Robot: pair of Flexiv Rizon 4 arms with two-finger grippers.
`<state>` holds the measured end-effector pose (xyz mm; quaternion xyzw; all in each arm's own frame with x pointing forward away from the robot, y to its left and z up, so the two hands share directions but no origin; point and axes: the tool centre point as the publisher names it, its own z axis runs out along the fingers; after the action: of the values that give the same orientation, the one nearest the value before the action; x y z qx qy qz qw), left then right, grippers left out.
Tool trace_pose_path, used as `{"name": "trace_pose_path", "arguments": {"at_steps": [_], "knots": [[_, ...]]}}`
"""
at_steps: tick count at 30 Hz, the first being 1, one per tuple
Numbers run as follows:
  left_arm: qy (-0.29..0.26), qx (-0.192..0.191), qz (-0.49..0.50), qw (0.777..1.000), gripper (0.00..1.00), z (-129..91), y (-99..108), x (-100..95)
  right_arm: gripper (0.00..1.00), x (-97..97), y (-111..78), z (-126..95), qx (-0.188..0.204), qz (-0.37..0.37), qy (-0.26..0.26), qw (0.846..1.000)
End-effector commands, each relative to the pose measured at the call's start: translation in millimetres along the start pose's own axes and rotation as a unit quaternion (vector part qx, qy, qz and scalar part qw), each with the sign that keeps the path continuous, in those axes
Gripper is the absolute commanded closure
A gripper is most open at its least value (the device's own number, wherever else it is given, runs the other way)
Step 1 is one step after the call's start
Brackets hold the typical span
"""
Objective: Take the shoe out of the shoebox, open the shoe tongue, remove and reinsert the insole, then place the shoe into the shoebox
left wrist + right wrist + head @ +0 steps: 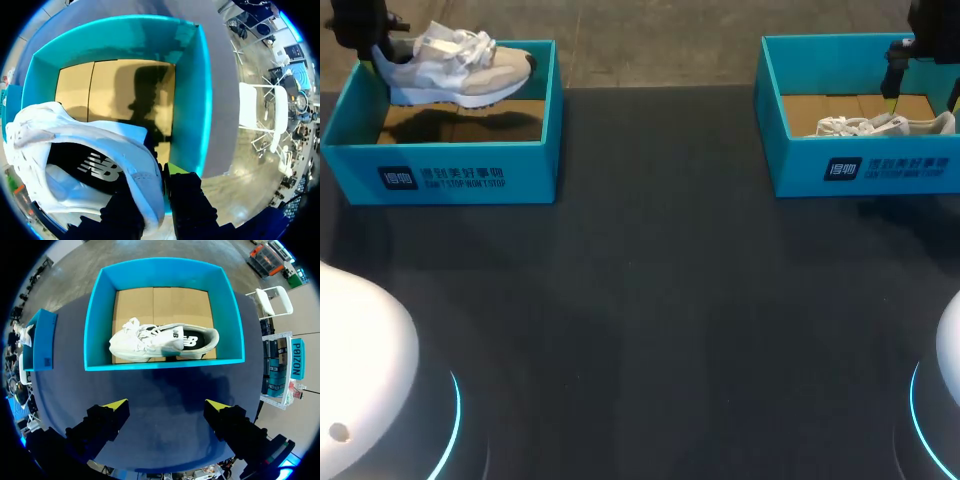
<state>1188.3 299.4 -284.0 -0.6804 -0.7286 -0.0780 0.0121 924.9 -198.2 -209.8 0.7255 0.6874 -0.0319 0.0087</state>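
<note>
From where I stand, the near half of the dark table (650, 300) carries nothing; only my own white arm parts, with their blue glow, show at its two near corners. The action is along the far edge.

At the far left corner sits a teal shoebox (440, 170) with a brown cardboard floor. A white and beige shoe (455, 65) hangs over it, lifted clear of the floor with its shadow falling on the cardboard below. Its toe points toward the middle of the table. The left end effector (164, 179) is clamped on the heel, one finger inside the collar and the other outside, so the shoe juts out sideways from it.

At the far right corner is a second teal shoebox (860, 165). A second white shoe (875, 126) rests on its cardboard floor, close along the wall nearest the table's middle stretch, laces toward the centre of the table and heel toward the right edge. The right end effector (166, 406) hangs over the table just in front of this box with its fingers spread wide apart, gripping nothing. That shoe lies ahead of it, well apart from both yellow tips
</note>
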Motion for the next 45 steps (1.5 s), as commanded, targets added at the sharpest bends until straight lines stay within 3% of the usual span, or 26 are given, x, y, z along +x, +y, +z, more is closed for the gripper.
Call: {"name": "trace_pose_path", "arguments": {"at_steps": [1, 11, 22, 27, 32, 39, 45], "knots": [[0.002, -0.015, -0.006, 1.000, 1.00, -34.5, -20.5, 8.1, 0.00, -0.2, -1.0, 0.3, -0.001, 0.000, 0.000, 1.000], [-0.001, -0.025, -0.030, 0.999, 1.00, -82.5, -37.8, 32.5, 0.00, -0.2, -1.0, 0.3, -0.001, 0.000, 0.000, 1.000], [0.004, -0.029, -0.046, 0.999, 1.00, -135.7, -72.6, 39.6, 0.00, -0.2, -1.0, 0.3, -0.001, 0.000, 0.000, 1.000], [0.007, -0.032, -0.047, 0.998, 1.00, -157.4, -105.1, 28.5, 0.00, -0.2, -1.0, 0.3, -0.001, 0.000, 0.000, 1.000], [0.021, -0.039, -0.040, 0.998, 1.00, -163.3, -143.7, 11.1, 0.00, -0.2, -1.0, 0.3, -0.001, 0.000, 0.000, 1.000], [0.028, -0.040, -0.028, 0.998, 1.00, -167.7, -211.4, -27.5, 0.00, -0.2, -1.0, 0.3, -0.001, 0.000, 0.000, 1.000], [0.035, -0.046, -0.019, 0.998, 1.00, -174.3, -254.2, -57.2, 0.00, -0.2, -1.0, 0.3, -0.001, 0.000, 0.000, 1.000]]}}
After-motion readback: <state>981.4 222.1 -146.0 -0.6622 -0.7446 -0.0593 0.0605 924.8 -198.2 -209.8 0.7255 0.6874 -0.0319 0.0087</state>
